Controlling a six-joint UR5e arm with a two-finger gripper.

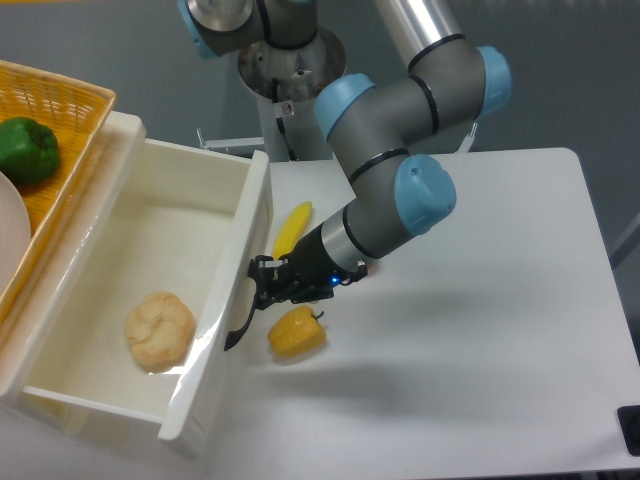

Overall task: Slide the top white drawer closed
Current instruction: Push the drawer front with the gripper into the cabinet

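White desk (500,330); pincer (265,284) against the top white drawer (160,290) front at handle (243,318), finger gap unclear. Drawer mostly open; next needs steady leftward push.

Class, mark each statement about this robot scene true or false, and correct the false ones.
1. The drawer is fully closed. False: it stands open.
2. A bread roll lies inside the drawer. True.
3. The gripper is at the drawer's black handle. True.
4. The green pepper lies on the table. False: it sits in the basket.
5. A yellow pepper lies on the table near the drawer front. True.
6. The banana is in the drawer. False: it lies on the table.
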